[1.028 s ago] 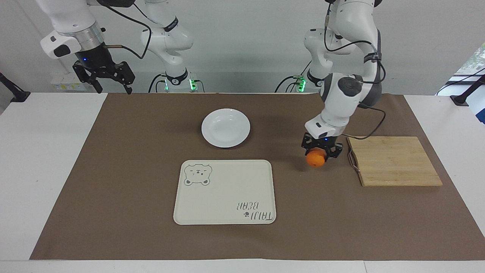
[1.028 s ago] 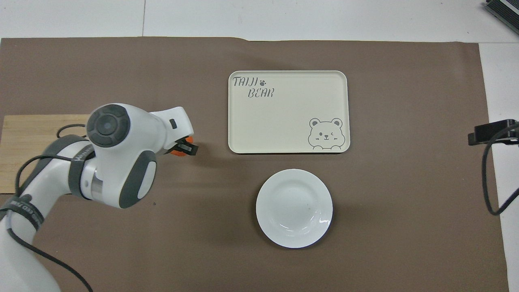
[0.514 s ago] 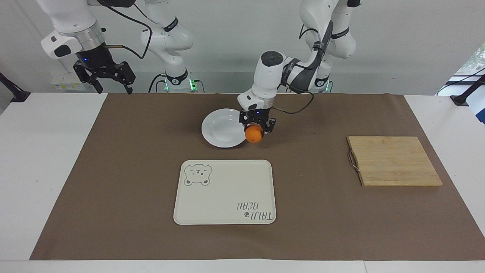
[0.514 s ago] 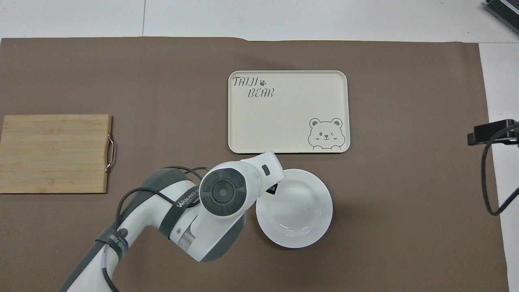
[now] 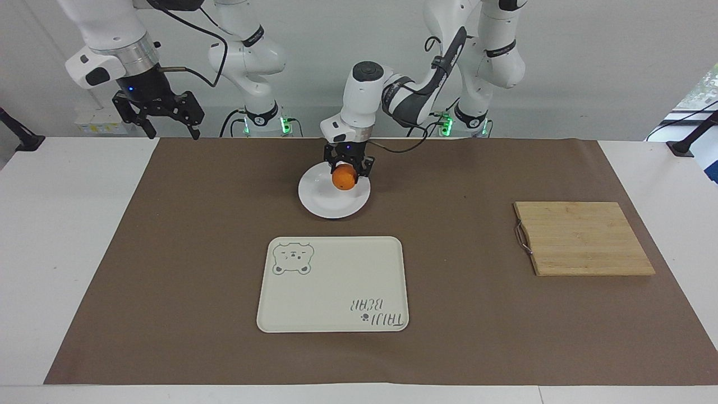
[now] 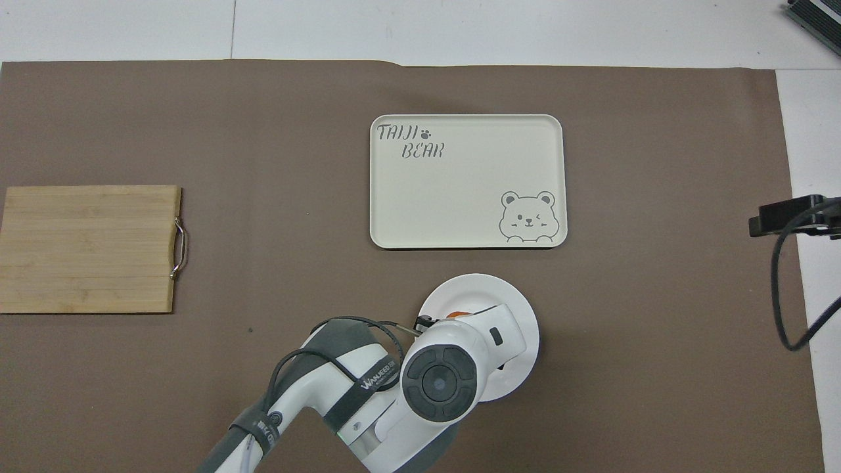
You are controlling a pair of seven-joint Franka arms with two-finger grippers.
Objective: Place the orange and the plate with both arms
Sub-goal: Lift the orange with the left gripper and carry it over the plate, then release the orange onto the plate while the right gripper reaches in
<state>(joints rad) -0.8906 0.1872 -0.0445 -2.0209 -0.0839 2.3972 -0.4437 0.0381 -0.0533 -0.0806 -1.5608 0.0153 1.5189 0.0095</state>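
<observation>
- Left gripper (image 5: 348,167) over the plate (image 5: 320,201), fingers clamped on the orange (image 5: 344,178), wrist pointing down.
- Orange held in the air above the plate's bowl; whether it touches the dish: cannot tell.
- From overhead, only a sliver of orange (image 6: 458,313) showing past the left arm's wrist, which covers much of the plate (image 6: 466,289).
- Plate flat on the brown mat (image 5: 196,252), nearer to the robots than the cream bear tray (image 5: 333,284), close to it yet apart.
- Right gripper (image 5: 159,115) raised over the table edge at the right arm's end, fingers spread apart, holding nothing, arm waiting.
- Wooden cutting board (image 5: 580,238) toward the left arm's end, well apart from plate and tray.
</observation>
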